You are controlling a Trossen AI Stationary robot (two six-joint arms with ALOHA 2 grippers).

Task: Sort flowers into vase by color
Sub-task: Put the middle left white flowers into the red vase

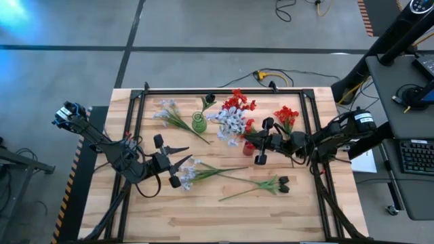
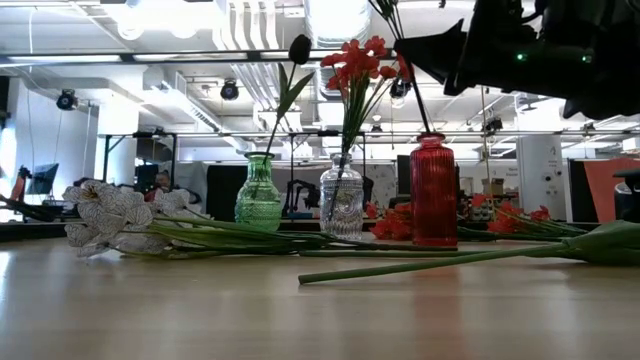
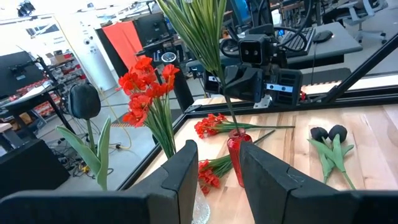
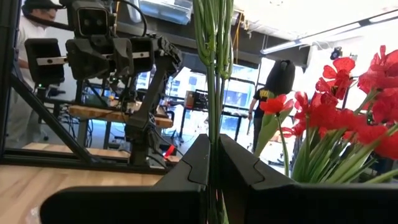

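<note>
My right gripper [image 4: 214,155] is over the red vase [image 1: 249,146] and is shut on a green-stemmed spray; pale blue-white blossoms [image 1: 230,123] show above it in the high view. The clear vase [image 2: 341,197] holds red flowers [image 2: 358,58]. The green vase [image 2: 259,194] holds a dark bud [image 2: 300,47]. My left gripper [image 1: 180,166] hovers open over a blue-white spray [image 1: 192,169] that lies on the table; nothing is between its fingers [image 3: 186,174]. My right gripper pinches the spray's green stems [image 4: 214,121] between its two fingers. The fingers come roughly level from the table's right side and lie across the stems. The spray stands upright with its lower end inside the red vase's neck [image 2: 431,140].
Loose on the table lie a blue-white spray [image 1: 167,112] at the far left, red sprays [image 1: 286,116] at the far right and a dark-bud spray [image 1: 279,183] toward the near right. A black frame [image 1: 142,95] borders the tabletop.
</note>
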